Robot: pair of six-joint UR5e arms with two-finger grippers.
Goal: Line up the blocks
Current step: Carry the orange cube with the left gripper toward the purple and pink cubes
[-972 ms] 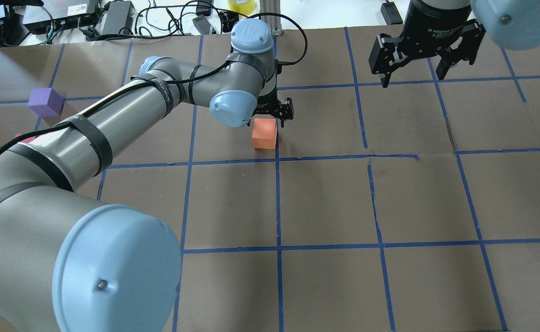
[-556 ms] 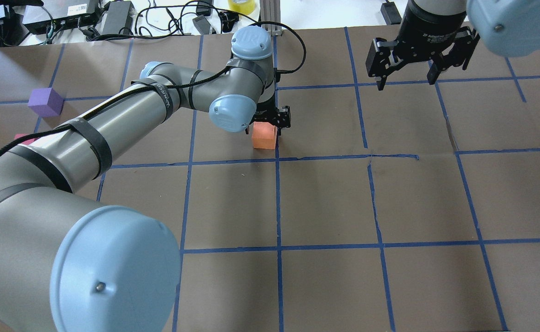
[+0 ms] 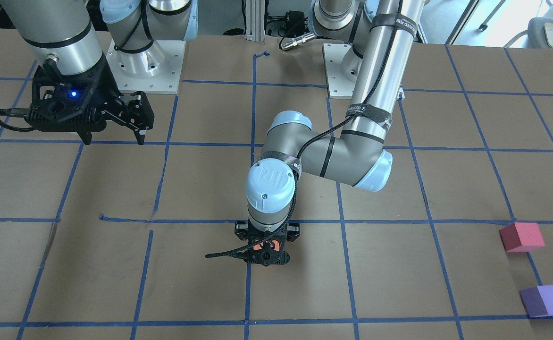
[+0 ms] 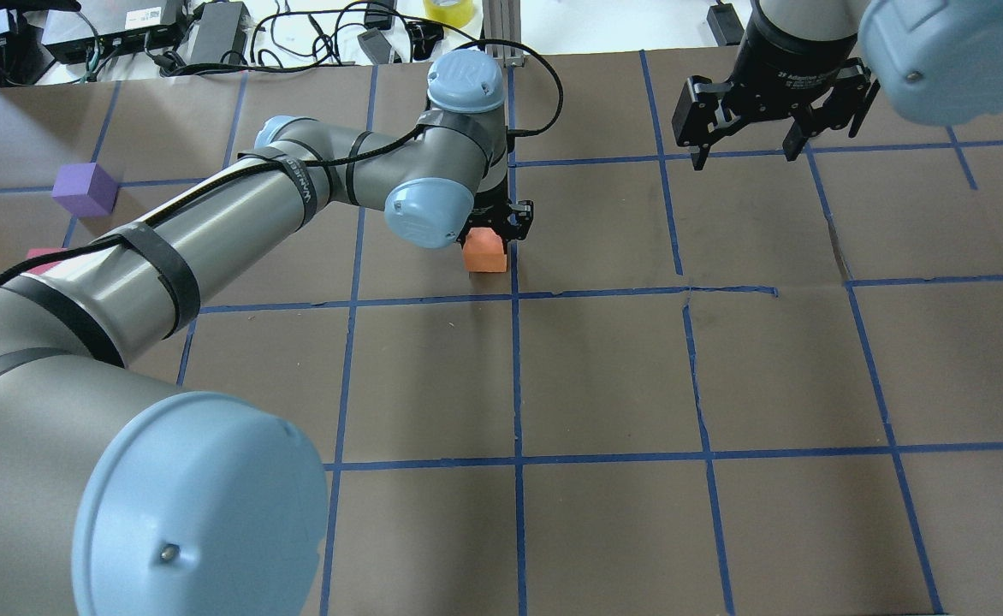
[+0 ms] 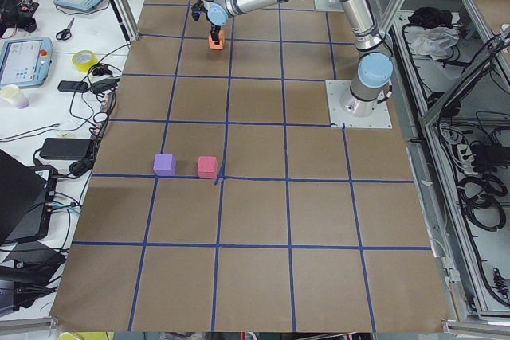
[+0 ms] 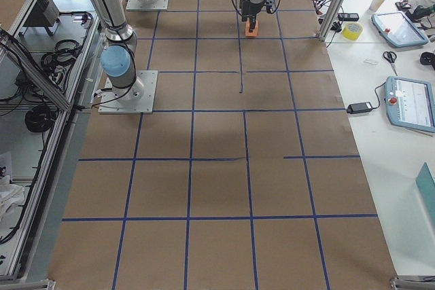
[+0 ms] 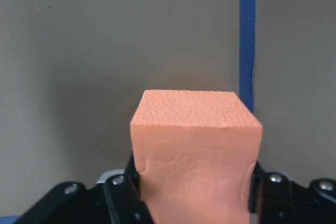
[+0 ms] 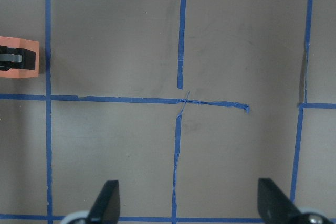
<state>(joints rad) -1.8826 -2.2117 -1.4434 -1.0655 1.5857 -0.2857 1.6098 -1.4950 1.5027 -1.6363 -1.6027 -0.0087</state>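
Now, left gripper (image 3: 265, 246) is clamped on the orange block (image 7: 195, 150), jaws pressed into opposite sides, just beside a blue tape line (image 7: 247, 35) mid-table (image 4: 604, 376). The block is matte, pebbled foam with square edges. Right gripper (image 4: 748, 152) is spread wide, holding nothing, well apart. Pinkish-red block (image 3: 522, 236) and purple block (image 3: 545, 301) sit near each other at the robot's left end.

Bright even light, soft shadows
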